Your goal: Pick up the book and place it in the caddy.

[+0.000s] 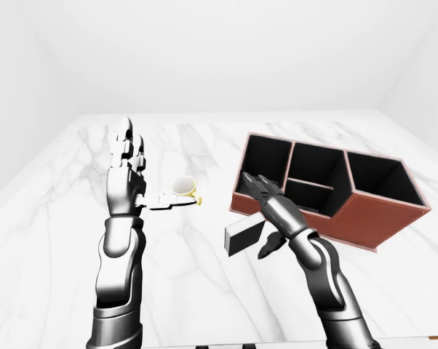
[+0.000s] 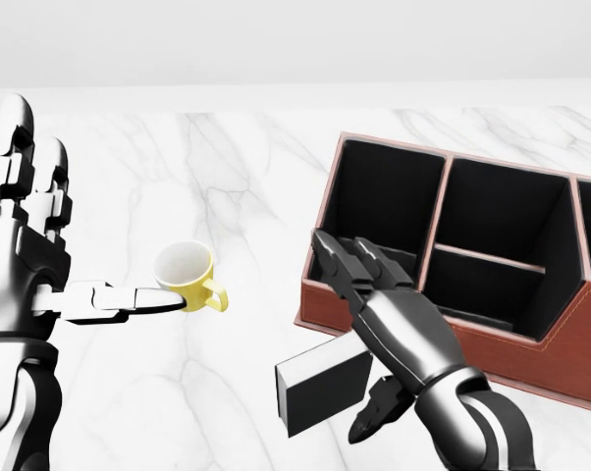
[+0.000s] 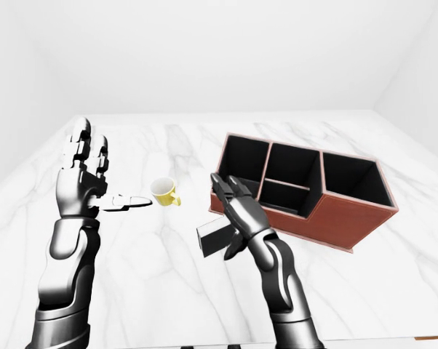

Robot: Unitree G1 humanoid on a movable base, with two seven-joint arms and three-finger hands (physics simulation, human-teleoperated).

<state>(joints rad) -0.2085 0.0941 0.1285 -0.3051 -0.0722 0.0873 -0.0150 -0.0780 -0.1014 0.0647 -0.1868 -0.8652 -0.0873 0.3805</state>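
The right hand (image 2: 374,329) is seen in the lower middle of the head view, laid palm-down over the right end of the book (image 2: 320,383). Its fingers (image 2: 340,263) are stretched out flat toward the caddy (image 2: 453,339), and the thumb is bent down below the book's right edge. The hand is spread open; whether it touches the book cannot be told, but the fingers are not closed round it.

The book is a dark block with a pale top face. It is found on the marble table (image 2: 227,167), tilted, just beside the near-left corner of the caddy and outside it. The caddy is a red-brown box with black compartments inside, and the fingertips of the right hand reach over its low left wall.

The left hand (image 2: 30,235) is held upright at the left edge of the head view, with the fingers straight up and the thumb stretched sideways, so it is open too. The thumb tip is seen just at a yellow mug (image 2: 189,277), which stands upright on the table, well apart from the book.
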